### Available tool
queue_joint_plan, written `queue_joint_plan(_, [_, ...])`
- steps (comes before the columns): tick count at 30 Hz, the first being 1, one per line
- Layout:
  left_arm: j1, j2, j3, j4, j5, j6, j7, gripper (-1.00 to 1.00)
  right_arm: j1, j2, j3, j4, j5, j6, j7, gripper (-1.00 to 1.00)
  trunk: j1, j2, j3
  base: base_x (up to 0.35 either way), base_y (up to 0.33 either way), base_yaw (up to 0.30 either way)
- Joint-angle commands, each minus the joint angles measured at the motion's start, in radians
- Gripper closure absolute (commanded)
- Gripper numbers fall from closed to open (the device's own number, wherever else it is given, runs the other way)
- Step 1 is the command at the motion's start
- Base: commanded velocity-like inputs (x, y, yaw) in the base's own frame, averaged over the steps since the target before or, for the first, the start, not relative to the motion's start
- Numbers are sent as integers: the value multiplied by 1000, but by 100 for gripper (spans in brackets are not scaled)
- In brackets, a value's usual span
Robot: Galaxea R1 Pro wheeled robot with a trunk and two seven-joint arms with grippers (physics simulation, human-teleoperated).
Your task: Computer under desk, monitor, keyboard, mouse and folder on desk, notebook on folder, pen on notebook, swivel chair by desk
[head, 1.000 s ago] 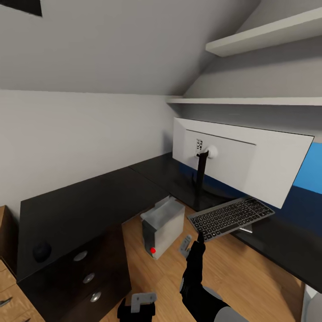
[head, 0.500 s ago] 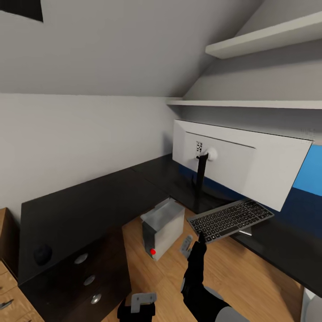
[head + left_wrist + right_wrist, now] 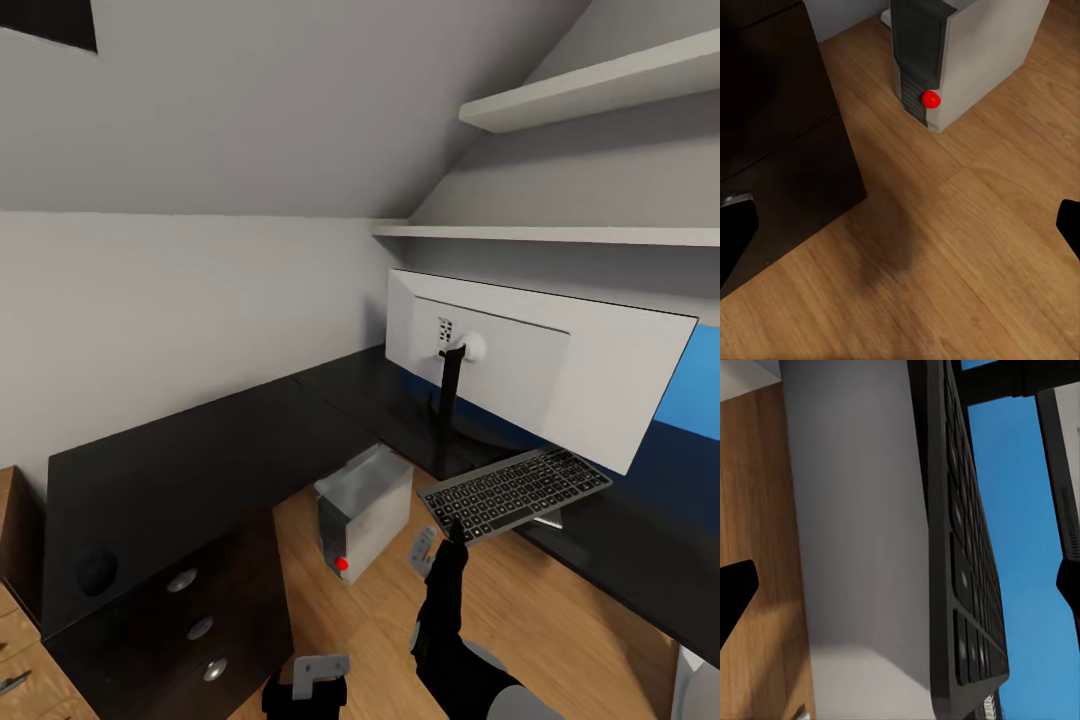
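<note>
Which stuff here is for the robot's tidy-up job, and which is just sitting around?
For the job: keyboard, monitor, computer, mouse, desk.
Just around: wall shelves, light-wood drawer chest, blue panel.

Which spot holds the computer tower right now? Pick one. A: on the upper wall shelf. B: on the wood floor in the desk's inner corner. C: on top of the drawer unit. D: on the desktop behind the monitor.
B: the computer stands on the wood floor inside the angle of the desk, below its top.
</note>
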Motion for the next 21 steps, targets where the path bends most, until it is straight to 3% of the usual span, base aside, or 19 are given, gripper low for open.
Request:
queue_joint_plan(1, [-1, 0, -2, -1, 2, 5, 6, -100, -1, 0, 3, 1, 5, 8, -1, -100, 0, -1, -1, 0, 0, 0])
queue_joint_plan(16, [-1, 0, -1, 2, 3, 5, 4, -100, -1, -8, -4, 1, 3, 16, 1, -100, 0, -1, -1, 6, 0, 0])
queue_joint_plan(21, [-1, 0, -2, 10, 3, 5, 2, -100, -1, -11, -77, 0, 3, 32, 4, -100, 0, -1, -1, 3, 0, 0])
